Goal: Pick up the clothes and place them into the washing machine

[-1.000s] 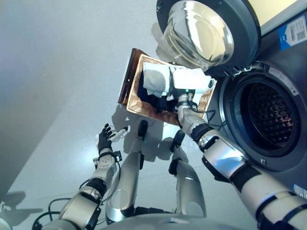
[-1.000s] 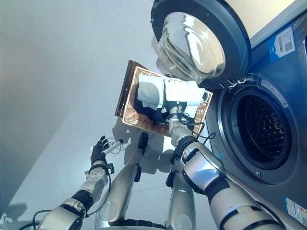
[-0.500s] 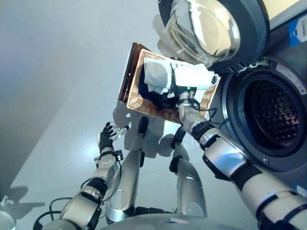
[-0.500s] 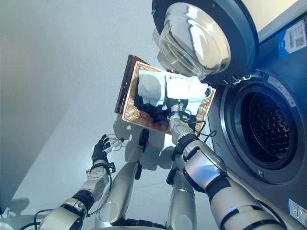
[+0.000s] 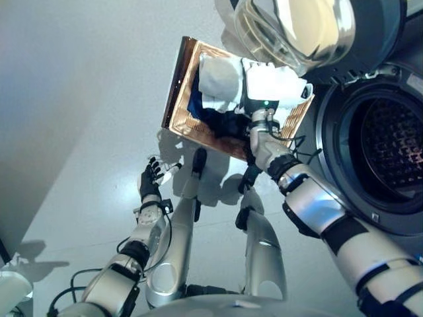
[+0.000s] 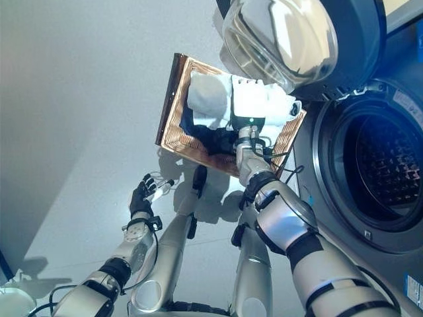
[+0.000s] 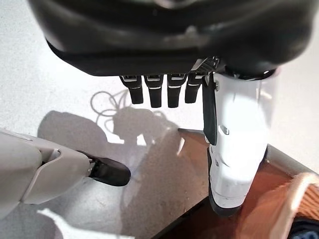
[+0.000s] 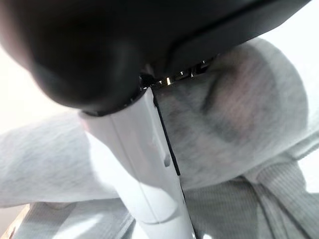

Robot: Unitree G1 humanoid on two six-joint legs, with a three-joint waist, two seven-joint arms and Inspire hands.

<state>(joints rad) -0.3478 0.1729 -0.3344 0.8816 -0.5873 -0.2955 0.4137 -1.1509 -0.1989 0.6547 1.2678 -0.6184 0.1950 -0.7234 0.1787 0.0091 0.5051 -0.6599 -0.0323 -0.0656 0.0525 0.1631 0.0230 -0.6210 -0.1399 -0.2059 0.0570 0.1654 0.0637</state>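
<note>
Left hand: the left hand (image 5: 151, 179) hung low over the pale floor (image 5: 79, 99), at about 7 o'clock from the basket; its own wrist view showed the fingers (image 7: 155, 92) straight and the white-covered thumb out, holding nothing.

Floor: light grey and smooth, carrying the basket and the washing machine.

Basket: a brown woven basket (image 5: 180, 99) lay on the floor near the middle of the head views, just beside the washing machine's open door, at about 9 o'clock from the drum opening.

Clothes: a pale grey garment (image 5: 221, 76) lay bunched in the basket, over a darker blue piece (image 5: 195, 107) that showed at the basket's left side. None of the clothes were in the drum.

Right hand: the right hand (image 6: 246, 125) reached down into the basket, resting on the grey garment. Its wrist view showed the white-covered thumb (image 8: 144, 164) lying against the grey cloth, but the fingers were hidden under the hand's bulk, so I could not tell whether it gripped the cloth.

Door: the round glass door (image 5: 297, 30) stood swung open at about 1 o'clock from the basket.

Washing machine: the dark grey washing machine (image 5: 396, 79) filled the right side; its drum (image 5: 390, 142) gaped open at 3 o'clock from the right hand.
</note>
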